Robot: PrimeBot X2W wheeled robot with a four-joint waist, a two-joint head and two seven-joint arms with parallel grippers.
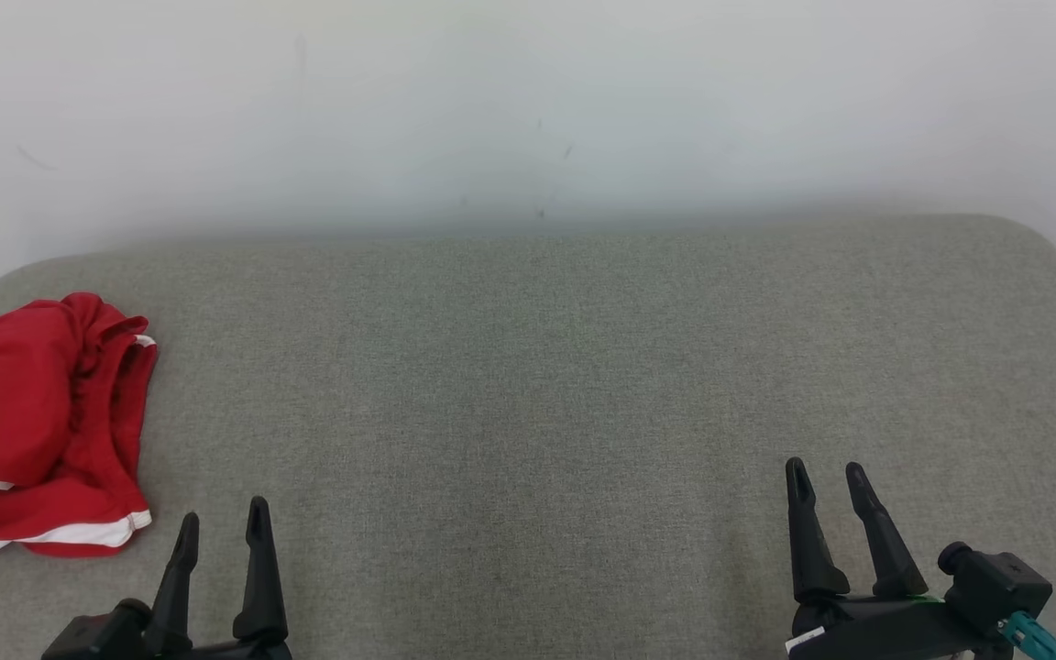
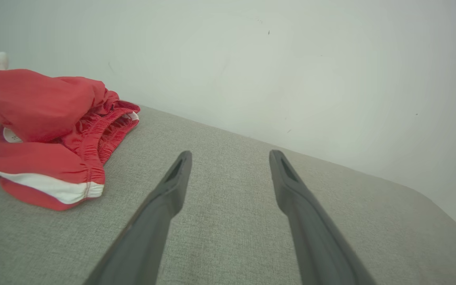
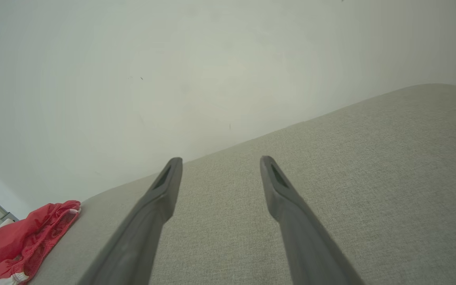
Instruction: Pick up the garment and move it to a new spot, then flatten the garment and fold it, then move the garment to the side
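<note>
The garment [image 1: 38, 426] is a crumpled red piece with white trim, lying at the far left of the grey fabric surface [image 1: 528, 394]. The left wrist view has the garment [image 2: 46, 130] at its left, with an elastic band facing me. The right wrist view catches the garment [image 3: 22, 239] in its lower left corner. My left gripper [image 1: 224, 520] stands open at the lower left, just right of the garment and apart from it, nothing between its fingers [image 2: 172, 186]. At the lower right, far from the cloth, my right gripper [image 1: 826, 472] is open and empty too.
A pale wall [image 1: 528, 110] rises straight behind the grey surface. The surface has rounded back corners, and its left edge runs close to the garment. Wide bare fabric lies between the two grippers.
</note>
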